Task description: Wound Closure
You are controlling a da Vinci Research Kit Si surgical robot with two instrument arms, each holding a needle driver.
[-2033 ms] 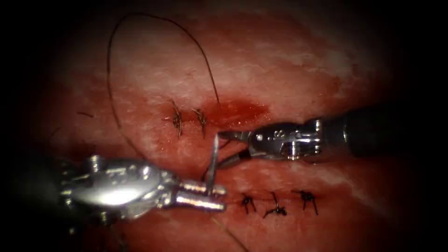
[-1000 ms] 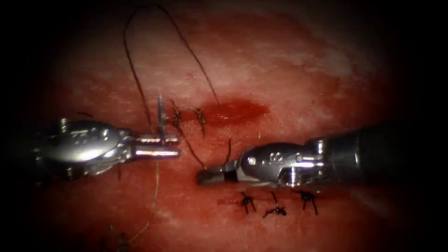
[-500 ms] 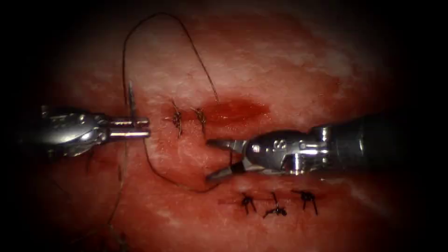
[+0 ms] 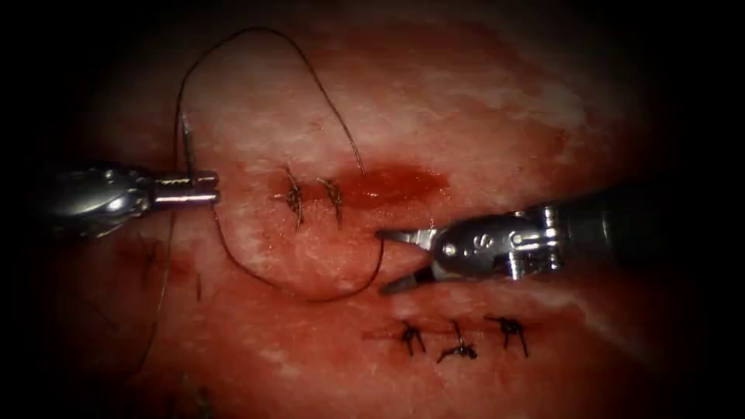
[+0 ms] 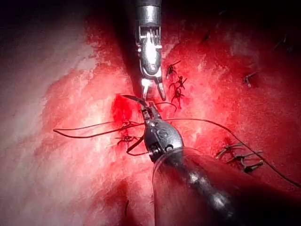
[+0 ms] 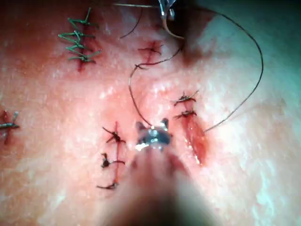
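Tissue [image 4: 481, 101] spans the endoscope view, wet with red fluid [image 4: 392, 185] pooled at the open right end of the upper cut [image 4: 372, 188].

Counts: at least three cuts seen here. Upper cut carries 2 stitches [image 4: 295, 195]. Lower cut [image 4: 458, 334], at 6 o'clock of the right tool, carries 3 dark knots [image 4: 459, 344], closed. One needle, one running thread, two tools.

Left tool [image 4: 203, 186], entering from 9 o'clock: jaws closed on the needle [image 4: 186, 143], gripped low on its curve, the free end standing toward 12 o'clock. Needle is clear of the tissue, left of the upper cut.

Right tool [image 4: 388, 260], entering from 3 o'clock: jaws spread wide, holding nothing. The thread [image 4: 310, 296] runs just past the two tips; contact cannot be told.

Thread path: from the needle, a slack bow sags toward 6 o'clock and rises to the right tool's tips; a second large loop [image 4: 233, 35] arcs through 12 o'clock and drops into the tissue at the upper cut's right stitch.

Key relation: needle lies at about 10 o'clock from the right tool, well apart, long axis near vertical. Left tool is on it. The nearest slack thread lies at the right tool's open tips.
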